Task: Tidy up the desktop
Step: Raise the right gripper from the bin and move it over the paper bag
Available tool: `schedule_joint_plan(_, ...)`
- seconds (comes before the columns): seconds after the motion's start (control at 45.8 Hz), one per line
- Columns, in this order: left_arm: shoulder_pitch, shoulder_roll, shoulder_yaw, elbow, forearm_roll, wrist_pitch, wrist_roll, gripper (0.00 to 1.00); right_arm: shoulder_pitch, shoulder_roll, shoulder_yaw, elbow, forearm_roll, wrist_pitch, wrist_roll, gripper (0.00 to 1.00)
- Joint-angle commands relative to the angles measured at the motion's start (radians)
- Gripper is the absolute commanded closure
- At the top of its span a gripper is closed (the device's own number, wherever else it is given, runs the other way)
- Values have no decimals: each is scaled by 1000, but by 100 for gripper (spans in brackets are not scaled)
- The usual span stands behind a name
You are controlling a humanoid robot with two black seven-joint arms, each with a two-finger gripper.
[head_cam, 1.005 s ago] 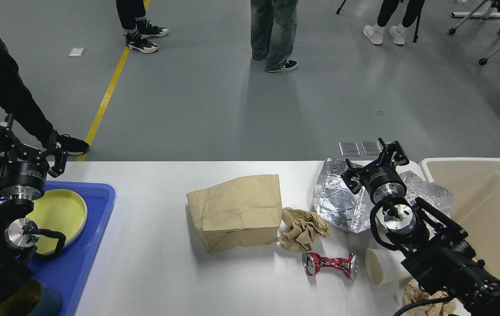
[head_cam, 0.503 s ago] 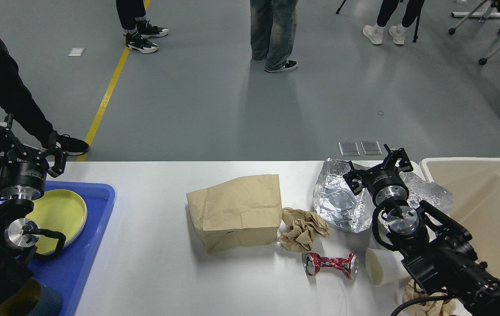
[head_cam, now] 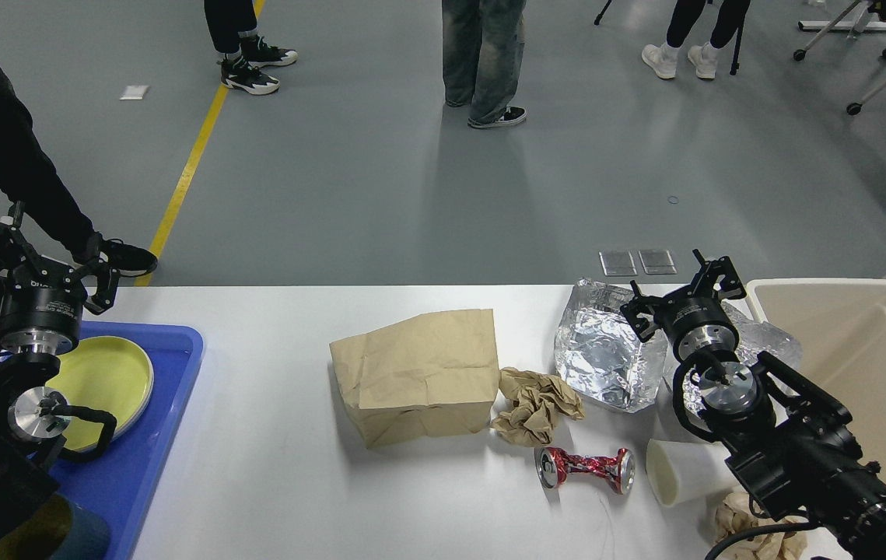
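Observation:
The white desktop [head_cam: 256,474] carries a brown paper bag [head_cam: 419,373], a crumpled brown paper wad [head_cam: 536,404], a crushed red can [head_cam: 584,469], a white cup [head_cam: 680,470] lying on its side, and a crinkled silver foil bag [head_cam: 606,354]. My right gripper [head_cam: 680,286] is open and empty, above the foil bag's right part near the table's far edge. My left gripper [head_cam: 47,257] is open and empty, above the far end of the blue tray [head_cam: 155,459].
A beige bin [head_cam: 863,358] stands at the right end of the table. The blue tray holds a yellow plate [head_cam: 104,377] and a dark cup [head_cam: 69,535]. Another crumpled paper [head_cam: 734,519] lies under my right arm. People stand on the floor beyond the table.
My right gripper has moved a little to the right, toward the beige bin, still open. The left arm and the objects have not moved.

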Motion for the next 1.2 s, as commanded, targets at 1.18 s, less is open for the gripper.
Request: schedule_joint_plan(1.18,-2,0,0,0,0,0,0,4,937,139,-1855,-13,-119,440,-495,0)
